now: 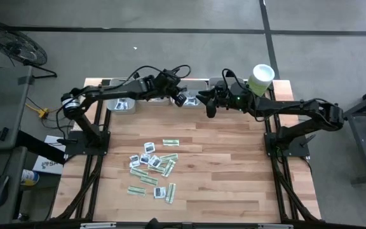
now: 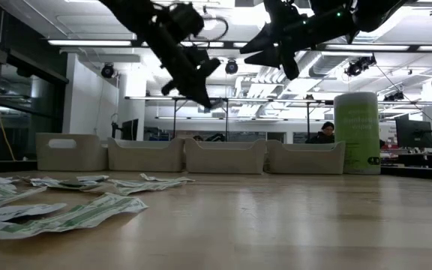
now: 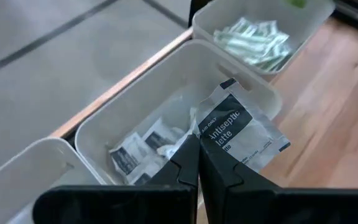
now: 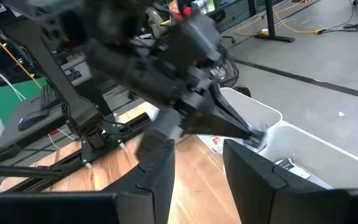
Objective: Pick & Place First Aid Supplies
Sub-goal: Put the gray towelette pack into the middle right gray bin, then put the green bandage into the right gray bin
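Left gripper (image 3: 197, 163), clamped on a white sachet (image 3: 241, 129), hangs over a tray (image 3: 143, 106) at the table's far edge and should drop it squarely inside; right gripper (image 4: 197, 165) waits alongside, fingers apart, with more sachets (image 1: 152, 168) mid-table.

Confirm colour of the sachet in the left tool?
White with a dark printed panel; left wrist view.

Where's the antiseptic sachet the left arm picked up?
The sachet is pinched in the left gripper, held above a grey tray that already has similar sachets, in the tray row along the table's far edge.
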You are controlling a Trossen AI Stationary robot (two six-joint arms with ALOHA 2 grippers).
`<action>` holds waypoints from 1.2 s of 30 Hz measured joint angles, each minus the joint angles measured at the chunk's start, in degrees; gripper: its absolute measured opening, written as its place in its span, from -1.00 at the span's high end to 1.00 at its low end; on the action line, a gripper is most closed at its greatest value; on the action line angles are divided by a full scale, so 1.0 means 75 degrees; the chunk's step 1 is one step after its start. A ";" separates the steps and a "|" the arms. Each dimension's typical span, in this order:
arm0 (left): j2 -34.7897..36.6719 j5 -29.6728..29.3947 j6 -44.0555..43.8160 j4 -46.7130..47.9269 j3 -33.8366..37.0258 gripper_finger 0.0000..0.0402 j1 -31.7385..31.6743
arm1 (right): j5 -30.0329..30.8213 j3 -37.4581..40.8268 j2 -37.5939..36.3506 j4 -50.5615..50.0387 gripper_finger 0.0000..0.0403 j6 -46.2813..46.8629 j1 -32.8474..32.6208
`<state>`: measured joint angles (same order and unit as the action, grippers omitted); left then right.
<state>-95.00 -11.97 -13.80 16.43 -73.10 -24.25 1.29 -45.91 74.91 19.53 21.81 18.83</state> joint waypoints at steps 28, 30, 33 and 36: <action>-0.1474 0.1978 -0.1201 -0.0002 -0.0003 0.70 -0.1117 | -0.0622 0.0000 -0.0003 -0.0236 0.35 -0.0177 0.0006; -0.1467 0.2184 -0.1201 0.0000 -0.0003 0.62 -0.1117 | -0.0797 0.0000 -0.0003 -0.0249 0.35 -0.0185 0.0033; -0.1346 0.2309 -0.1201 0.0000 0.0000 0.53 -0.1117 | -0.1086 0.0000 -0.0006 -0.0407 0.35 -0.0182 0.0123; -0.1144 0.2326 -0.1146 0.0149 -0.0001 0.49 -0.1117 | -0.1328 0.0000 -0.0042 -0.0693 0.35 -0.0178 0.0240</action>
<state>-103.58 5.48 -22.40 17.54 -73.10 -32.62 -8.67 -45.91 74.60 14.33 20.47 20.63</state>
